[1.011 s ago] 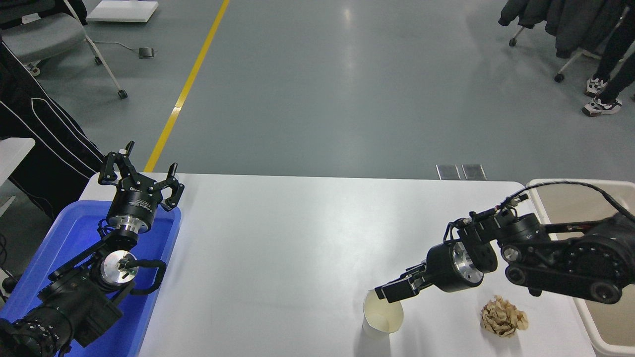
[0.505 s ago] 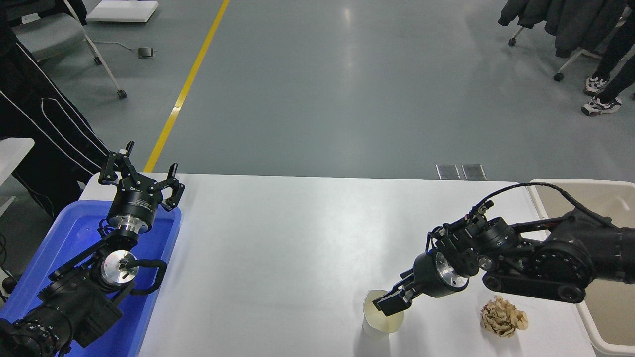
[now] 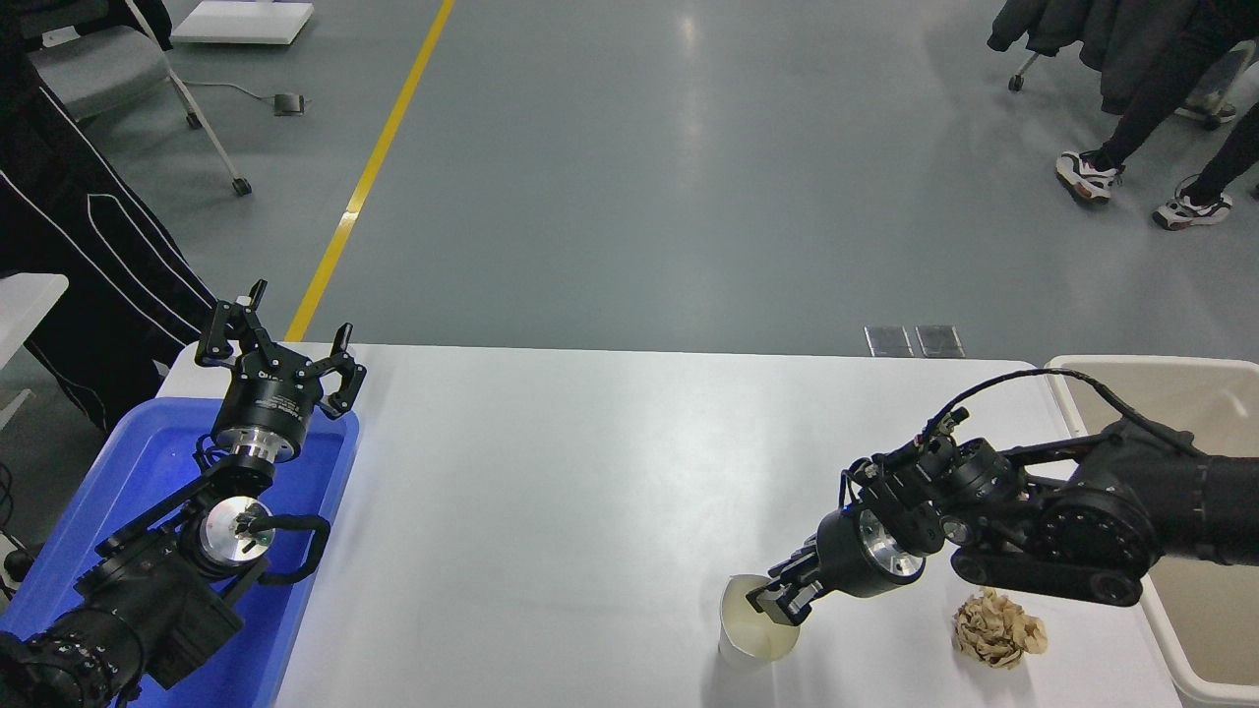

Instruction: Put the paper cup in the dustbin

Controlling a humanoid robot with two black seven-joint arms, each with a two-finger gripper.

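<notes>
The white paper cup (image 3: 755, 624) stands upright near the table's front edge, right of centre, its cream inside showing. My right gripper (image 3: 779, 600) comes in from the right, points down-left, and its tip sits at the cup's right rim, reaching into the mouth. The cup hides how the tip stands on the rim. The beige dustbin (image 3: 1131, 362) stands off the table's right end, behind my right arm. My left gripper (image 3: 280, 339) is parked open and empty over the blue tub at the lower left.
A crumpled brown paper ball (image 3: 998, 629) lies on the table just right of the cup, under my right arm. The blue plastic tub (image 3: 148, 442) sits at the table's left end. A person in black (image 3: 79, 246) stands at the far left; legs (image 3: 1131, 128) move at the top right.
My right gripper has moved down and left from just above the cup until its tip sits at the cup's right rim. The cup has not moved. The legs at the top right have walked left.
</notes>
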